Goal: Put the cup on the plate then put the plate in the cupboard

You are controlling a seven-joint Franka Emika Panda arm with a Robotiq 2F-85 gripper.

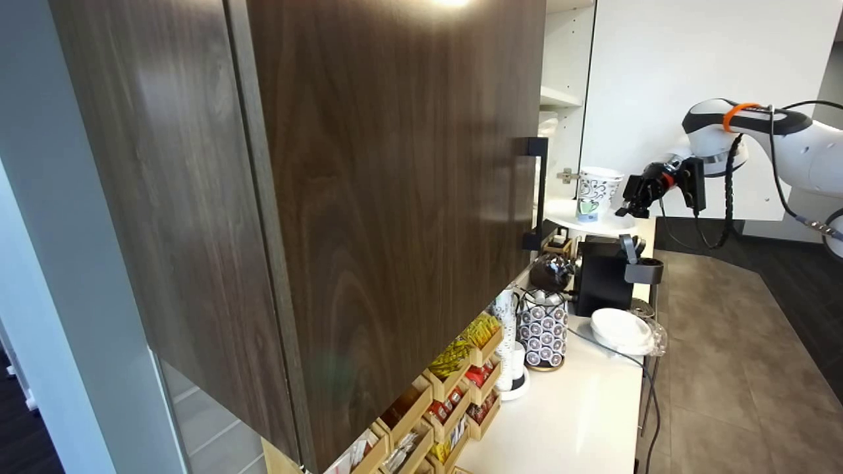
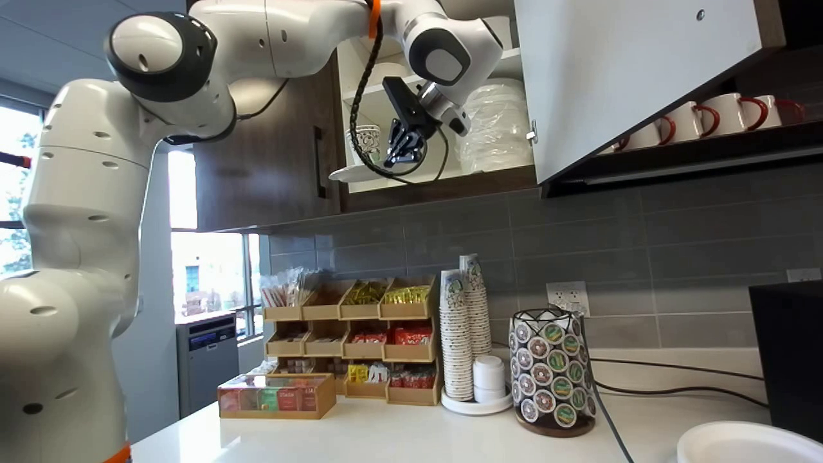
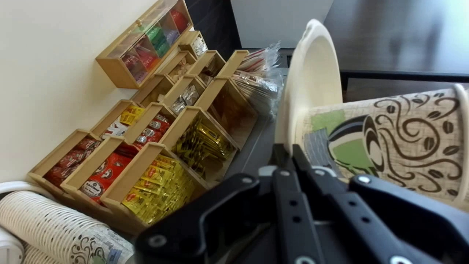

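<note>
The white plate [image 1: 612, 227] is level at the opening of the cupboard [image 1: 568, 56], its near part sticking out past the front; it also shows in an exterior view [image 2: 350, 173] and the wrist view [image 3: 318, 69]. A patterned paper cup [image 1: 596, 191] stands upright on the plate; it also shows in the wrist view [image 3: 403, 143]. My gripper [image 3: 287, 149] is closed with the plate's rim between its fingertips, beside the cup. In an exterior view the gripper [image 2: 392, 161] is in front of the opening. The plate's far edge is hidden.
The cupboard's white door [image 2: 617, 77] stands open. Wrapped white stacks [image 2: 495, 122] fill its right side inside. A dark cabinet door with a handle [image 2: 318, 161] adjoins on the left. Below are condiment boxes [image 2: 366, 334], cup stacks [image 2: 456, 334] and a pod holder [image 2: 551, 373].
</note>
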